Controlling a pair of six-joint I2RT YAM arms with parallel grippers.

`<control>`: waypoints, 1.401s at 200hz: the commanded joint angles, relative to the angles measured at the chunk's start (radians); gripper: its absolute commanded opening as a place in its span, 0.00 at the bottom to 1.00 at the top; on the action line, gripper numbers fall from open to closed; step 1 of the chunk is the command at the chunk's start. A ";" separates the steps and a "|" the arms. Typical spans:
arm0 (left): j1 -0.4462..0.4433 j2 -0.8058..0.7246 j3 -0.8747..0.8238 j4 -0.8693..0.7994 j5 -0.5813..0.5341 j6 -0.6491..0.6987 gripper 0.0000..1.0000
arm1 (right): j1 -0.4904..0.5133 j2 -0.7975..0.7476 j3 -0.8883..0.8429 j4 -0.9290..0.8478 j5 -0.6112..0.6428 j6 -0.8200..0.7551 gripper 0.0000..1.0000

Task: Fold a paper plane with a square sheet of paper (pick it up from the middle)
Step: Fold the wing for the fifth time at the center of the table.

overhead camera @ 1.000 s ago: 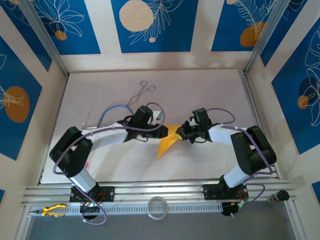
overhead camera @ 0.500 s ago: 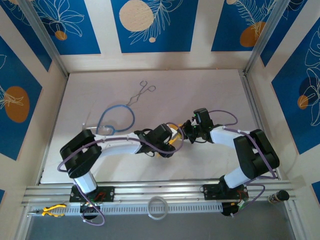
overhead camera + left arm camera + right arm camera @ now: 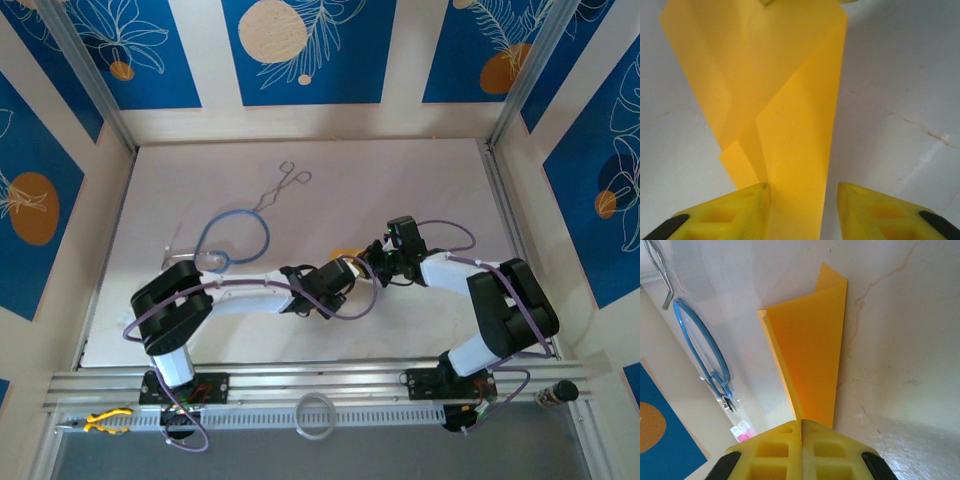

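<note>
- Top external: both arms reach in to the middle of the bench (image 3: pixel 420 180). The left gripper (image 3: pixel 348 270) and right gripper (image 3: pixel 372 265) meet tip to tip there, with a small bit of the orange-yellow paper plane (image 3: pixel 345 252) showing between them. A blue cable loop (image 3: pixel 232 211) lies toward the far left corner.
- Left wrist: the left gripper (image 3: pixel 800 200) has its yellow fingers (image 3: pixel 725 212) spread. The paper plane (image 3: pixel 785 110) runs up from the gap between them, its edge against the left finger and clear of the other; creased layers overlap.
- Right wrist: the right gripper (image 3: pixel 801 432) has its fingers (image 3: pixel 770 450) pressed together, pinching the narrow end of the paper plane (image 3: pixel 812 350), which widens away over the bench (image 3: pixel 900 365). The blue cable loop (image 3: pixel 719 382) lies to the left.
</note>
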 commanded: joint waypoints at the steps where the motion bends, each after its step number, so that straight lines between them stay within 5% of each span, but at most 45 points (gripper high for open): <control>1: -0.013 -0.001 0.020 -0.029 -0.048 0.017 0.35 | -0.003 -0.010 0.002 -0.024 -0.007 0.011 0.02; 110: -0.011 0.006 0.021 -0.014 -0.055 -0.027 0.08 | -0.002 -0.010 0.000 -0.031 -0.006 -0.004 0.04; 176: 0.004 0.042 0.028 -0.012 0.034 -0.089 0.09 | -0.022 -0.079 0.037 -0.226 0.081 -0.152 0.30; 280: 0.087 0.065 -0.006 0.069 0.254 -0.196 0.09 | -0.103 -0.195 -0.015 -0.315 0.084 -0.233 0.33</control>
